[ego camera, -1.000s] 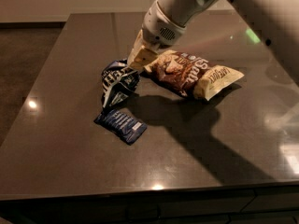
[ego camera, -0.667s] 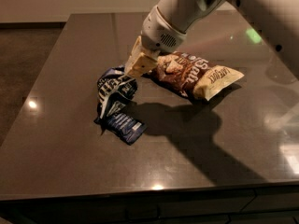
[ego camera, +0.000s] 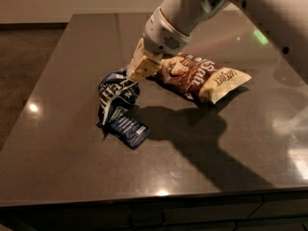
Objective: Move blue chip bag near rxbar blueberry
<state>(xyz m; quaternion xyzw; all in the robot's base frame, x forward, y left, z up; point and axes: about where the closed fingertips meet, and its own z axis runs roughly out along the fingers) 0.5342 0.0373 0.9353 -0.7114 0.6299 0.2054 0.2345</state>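
The blue chip bag (ego camera: 114,94), puffy and crinkled with white lettering, lies left of the table's middle. Its lower end touches and partly overlaps the rxbar blueberry (ego camera: 128,129), a flat dark blue wrapper with pale text lines. My gripper (ego camera: 136,74), with tan fingers (ego camera: 143,63), comes down from the upper right. It is opening at the bag's upper right edge. The white arm (ego camera: 178,20) hides part of the table behind it.
A larger brown-and-cream chip bag (ego camera: 204,76) lies just right of the gripper, reaching toward the table's right side. The dark table (ego camera: 62,177) has its front edge near the bottom and its left edge next to the brown floor.
My gripper has moved slightly with the blue chip bag. The bag's lower end now lies against the rxbar blueberry. The bar and the brown bag have not moved.
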